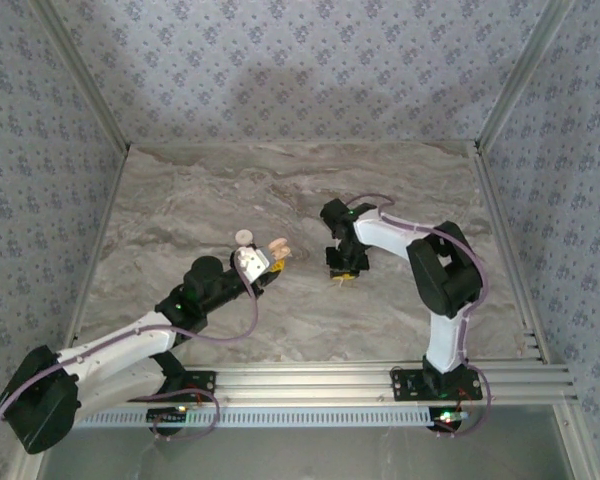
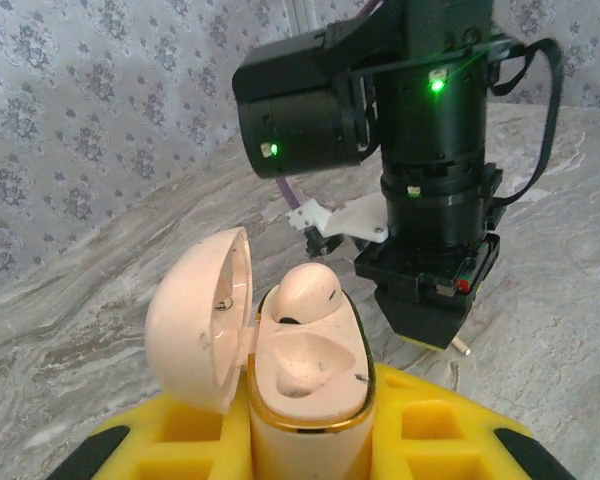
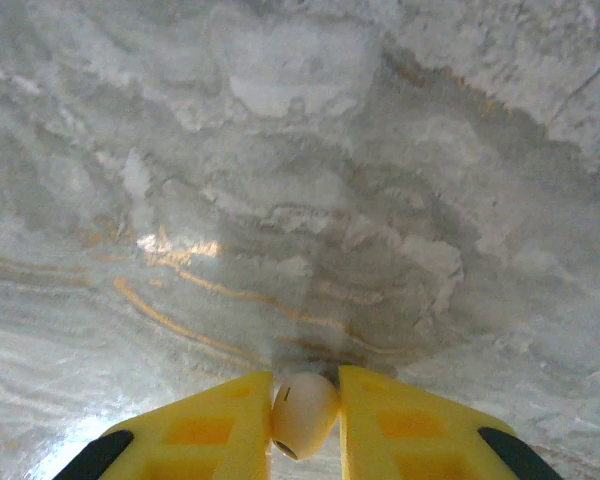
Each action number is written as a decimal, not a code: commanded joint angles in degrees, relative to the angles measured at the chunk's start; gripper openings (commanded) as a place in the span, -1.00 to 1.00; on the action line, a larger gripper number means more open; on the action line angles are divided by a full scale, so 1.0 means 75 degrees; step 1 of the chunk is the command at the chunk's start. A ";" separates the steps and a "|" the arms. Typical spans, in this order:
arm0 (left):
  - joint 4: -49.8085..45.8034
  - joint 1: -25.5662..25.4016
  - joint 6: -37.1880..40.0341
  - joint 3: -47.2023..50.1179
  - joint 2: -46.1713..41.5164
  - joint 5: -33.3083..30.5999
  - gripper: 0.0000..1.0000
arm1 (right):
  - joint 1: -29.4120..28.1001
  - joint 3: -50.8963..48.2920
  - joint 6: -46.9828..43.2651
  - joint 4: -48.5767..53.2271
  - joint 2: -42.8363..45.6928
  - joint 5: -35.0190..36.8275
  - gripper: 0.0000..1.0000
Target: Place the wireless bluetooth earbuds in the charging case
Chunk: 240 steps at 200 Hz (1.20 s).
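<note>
Clamping the open case (image 2: 302, 365), with one earbud (image 2: 305, 290) inside, in the left gripper (image 2: 308, 445); pinching a second earbud (image 3: 302, 415) in the right gripper (image 3: 305, 388), hovering over the marble table (image 3: 280, 200).

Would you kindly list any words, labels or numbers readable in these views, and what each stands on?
None: no readable text.
The charging case, the earbud in it and the second earbud are plain; the right arm shows green lights, no lettering.

Two robot arms (image 1: 120, 345) (image 1: 445, 275), one charging case (image 2: 305, 365), one round cream disc (image 1: 244, 238) and two earbuds: one earbud (image 2: 308, 290) in left wrist view, another earbud (image 3: 303, 412) in right.
</note>
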<state>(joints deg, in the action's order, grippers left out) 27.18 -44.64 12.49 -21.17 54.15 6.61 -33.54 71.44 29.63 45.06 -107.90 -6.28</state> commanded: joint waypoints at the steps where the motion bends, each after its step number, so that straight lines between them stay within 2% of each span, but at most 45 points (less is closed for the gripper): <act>1: 0.0521 0.0033 -0.0150 -0.0178 0.0129 0.0088 -0.73 | -0.0057 -0.0551 0.0326 -0.0621 0.0767 0.0122 -0.54; 34: 0.0950 0.0042 -0.0314 -0.0156 0.0517 0.0309 -0.73 | -0.0076 -0.1678 0.0621 -0.2092 0.2038 0.0405 -0.57; 59: 0.1486 0.0043 -0.0489 -0.0133 0.0991 0.0424 -0.73 | -0.0075 -0.2196 0.0588 -0.2671 0.2980 0.0624 -0.57; 108: 0.2122 0.0059 -0.0582 -0.0312 0.1535 0.1089 -0.73 | -0.0227 -0.3008 -0.0250 -0.4007 0.4644 0.0474 -0.57; 154: 0.2338 0.0057 -0.0543 -0.0433 0.1747 0.1583 -0.73 | -0.0308 -0.3157 -0.0944 -0.4184 0.5960 0.0510 -0.58; 179: 0.2400 0.0050 -0.0477 -0.0531 0.1832 0.1802 -0.73 | -0.0395 -0.3268 -0.1096 -0.4514 0.6448 0.0214 -0.59; 240: 0.2236 0.0046 -0.0215 -0.0797 0.1879 0.2259 -0.75 | -0.1314 -0.3093 -0.1683 -0.4702 0.7054 0.0298 -0.60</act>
<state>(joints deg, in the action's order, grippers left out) 42.15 -44.47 9.61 -24.82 68.05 20.69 -40.71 47.44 20.18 11.11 -56.49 -4.27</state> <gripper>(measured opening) 0.235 0.202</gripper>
